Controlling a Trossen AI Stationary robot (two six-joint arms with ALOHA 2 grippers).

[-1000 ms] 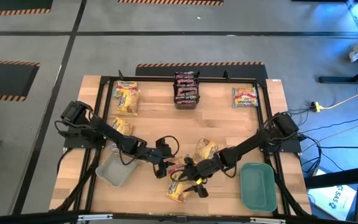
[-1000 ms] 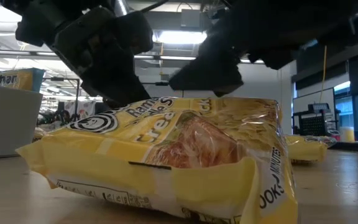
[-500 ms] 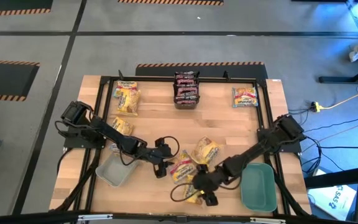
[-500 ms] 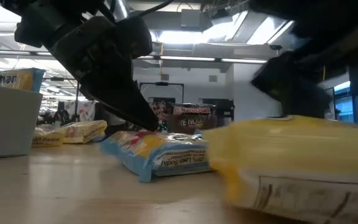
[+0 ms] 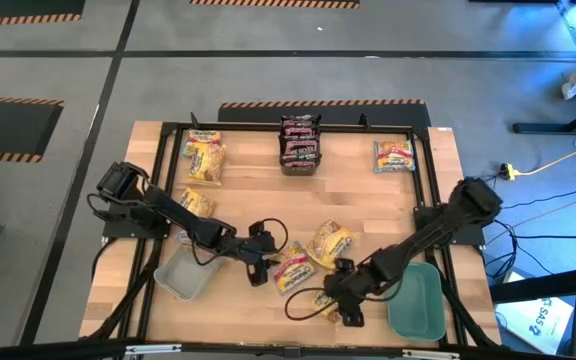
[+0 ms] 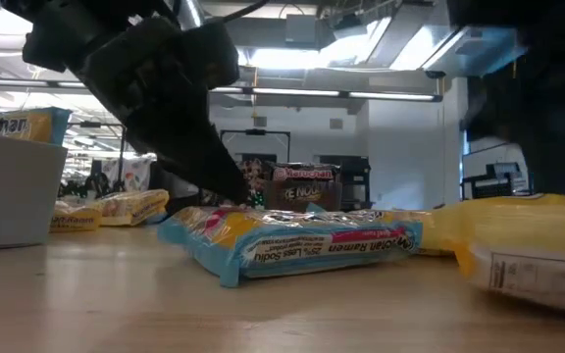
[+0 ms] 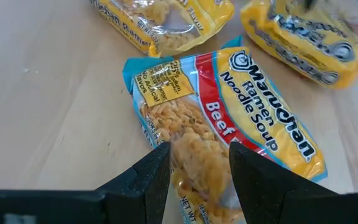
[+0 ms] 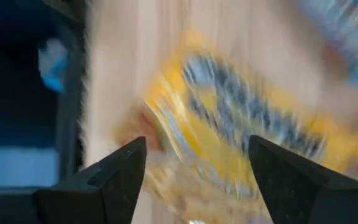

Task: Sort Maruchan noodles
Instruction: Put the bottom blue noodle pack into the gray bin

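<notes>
A red-and-yellow beef noodle packet point(image 5: 294, 270) lies flat on the table near the middle; the low view shows it lying there point(image 6: 292, 245). My left gripper point(image 5: 265, 265) is part open above the end facing the table's left. My right gripper point(image 5: 340, 305) is next to the teal tray point(image 5: 415, 300), shut wide on a yellow noodle packet point(image 8: 229, 124). In the high view that packet is mostly hidden under the gripper. In the low view it shows at the right point(image 6: 533, 250). My left gripper hovers empty over the beef packet's clear, noodle-showing end point(image 7: 194, 155). It comes slanting down from the table's left. The packet lies unsqueezed beneath the fingers, flat on the wood. My right gripper has the yellow packet point(image 8: 204, 155) between its two widely spread fingers point(image 8: 120, 180), coming steeply from above. Blur hides which part it holds. I cannot tell whether the packet is clear of the table.
Another yellow packet point(image 5: 330, 243) lies just beyond the beef one. Yellow packets point(image 5: 205, 158) lie at the far left, with one more point(image 5: 196, 203) nearer. Dark packets point(image 5: 301, 143) are stacked at the far middle, and a pale packet point(image 5: 394, 156) lies far right. A grey tray point(image 5: 183, 273) sits near left.
My right gripper has gone toward the table's right edge and the teal tray, tipping steeper and rolling, and the yellow packet has gone with it. The packet has left the spot in front of the low camera, and the beef packet now shows there.
</notes>
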